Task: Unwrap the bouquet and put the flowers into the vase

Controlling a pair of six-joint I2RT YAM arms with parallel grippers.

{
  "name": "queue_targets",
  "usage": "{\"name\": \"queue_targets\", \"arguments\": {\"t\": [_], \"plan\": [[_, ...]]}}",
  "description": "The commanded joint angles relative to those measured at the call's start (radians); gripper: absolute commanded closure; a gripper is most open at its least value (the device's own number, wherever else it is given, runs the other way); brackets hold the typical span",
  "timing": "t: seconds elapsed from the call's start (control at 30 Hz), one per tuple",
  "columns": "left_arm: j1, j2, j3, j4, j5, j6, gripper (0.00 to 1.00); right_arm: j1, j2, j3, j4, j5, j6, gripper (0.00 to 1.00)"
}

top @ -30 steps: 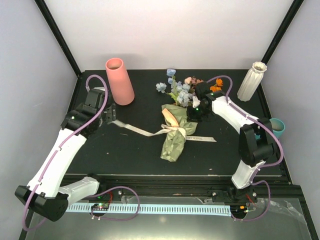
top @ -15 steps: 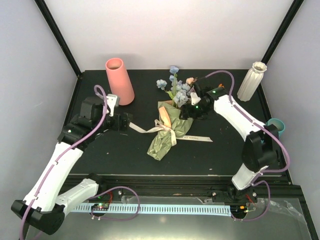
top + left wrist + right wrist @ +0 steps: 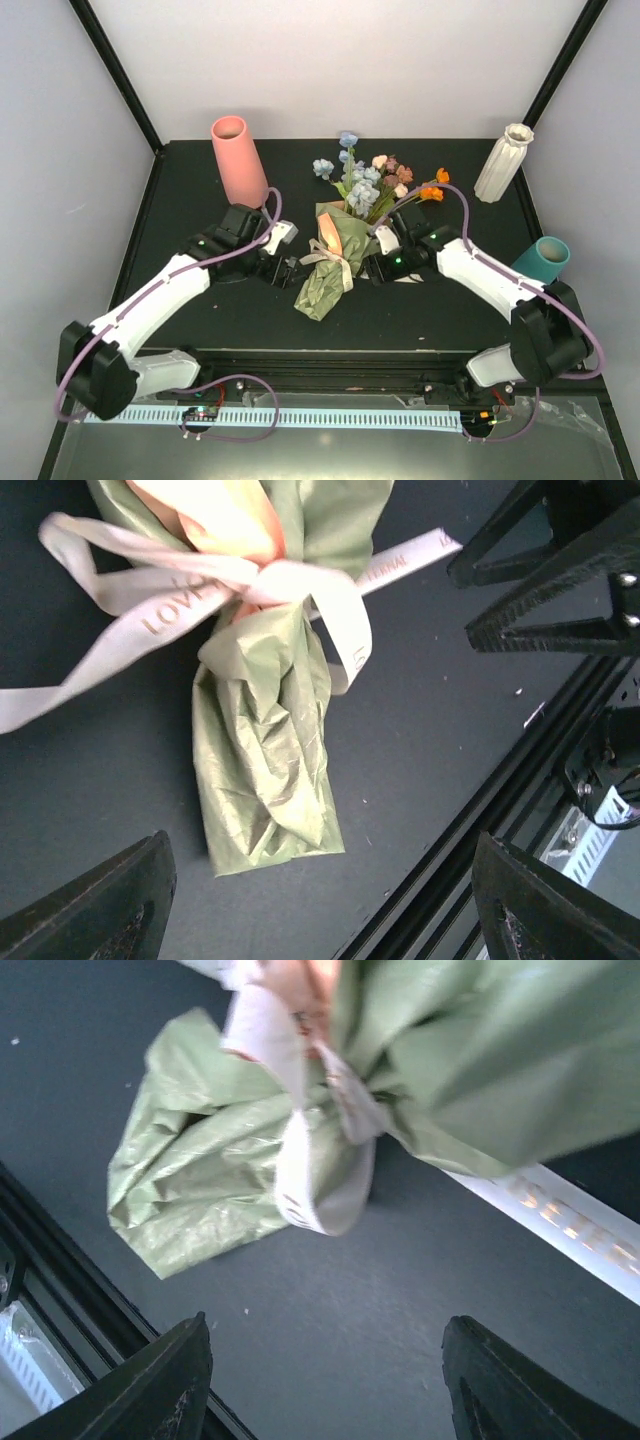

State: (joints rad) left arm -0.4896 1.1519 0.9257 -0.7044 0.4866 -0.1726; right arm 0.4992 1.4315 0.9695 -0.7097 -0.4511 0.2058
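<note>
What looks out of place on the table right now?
Nothing spilled or broken. The bouquet lies on its side, its ribbon still knotted around the green paper, loose ends trailing. The teal vase stands close to the table's right edge.

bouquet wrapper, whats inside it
Blooms poke out the top and peach paper lining shows at the opening. Below the ribbon, the green paper hides the lower stems.

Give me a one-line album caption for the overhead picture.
Both open, the left gripper and right gripper flank the wrapped bouquet on a dark table; the white vase stands empty at far right.
</note>
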Motion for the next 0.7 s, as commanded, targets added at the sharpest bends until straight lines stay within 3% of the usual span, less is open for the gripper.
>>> {"name": "queue_targets", "arguments": {"t": [0.0, 0.4, 0.57, 0.67], "plan": [[-0.044, 0.089, -0.021, 0.093, 0.062, -0.023, 0.19, 0.046, -0.017, -0.063, 0.253, -0.061, -0.032, 0.36], [-0.132, 0.303, -0.058, 0.136, -0.029, -0.034, 0.13, 0.125, 0.169, -0.014, 0.319, -0.068, -0.052, 0.43], [-0.142, 0.331, -0.087, 0.171, -0.075, -0.049, 0.14, 0.126, 0.208, -0.013, 0.331, -0.083, -0.029, 0.57], [-0.142, 0.347, -0.103, 0.194, -0.083, -0.056, 0.15, 0.127, 0.223, 0.002, 0.313, -0.082, -0.033, 0.75]]}}
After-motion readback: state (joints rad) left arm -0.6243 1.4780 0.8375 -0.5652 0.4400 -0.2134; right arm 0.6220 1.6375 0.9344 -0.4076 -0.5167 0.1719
